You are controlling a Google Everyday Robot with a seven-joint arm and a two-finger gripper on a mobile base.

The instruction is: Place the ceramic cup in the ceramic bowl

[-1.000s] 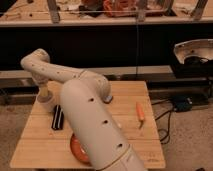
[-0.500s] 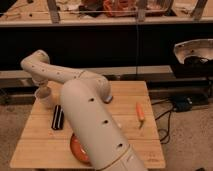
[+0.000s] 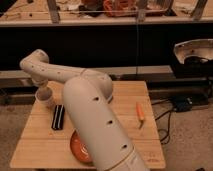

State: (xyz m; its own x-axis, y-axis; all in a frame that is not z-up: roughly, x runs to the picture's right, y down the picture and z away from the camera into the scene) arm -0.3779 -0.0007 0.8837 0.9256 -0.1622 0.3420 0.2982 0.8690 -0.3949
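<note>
From my seat the biggest thing in view is the robot's own arm, a thick cream tube with small dark holes that rises from the bottom edge at about 6 o'clock, bends at an elbow over the middle of the table and then runs out toward 9 o'clock. Under it sits the wooden table, pale slatted wood on a grey carpeted floor, with a dark counter and shelf running across the background. At 3 o'clock, off the table and well apart from it, I see a shiny metal basin on the right side. The ceramic bowl is next in size — orange-red with pale rings inside, lying on the table's near edge at roughly 7 o'clock, its right part hidden behind the arm. A black rectangular block lies flat just up and to the left of the bowl, apart from it. The ceramic cup stands upright near the table's far left corner, at about 9 o'clock, just beyond the block and well apart from the bowl. The gripper is directly above the cup, at the end of the wrist — I cannot tell whether it is clenched on the cup or released. Smallest, an orange carrot lies alone on the table's right side at about 3 o'clock.
</note>
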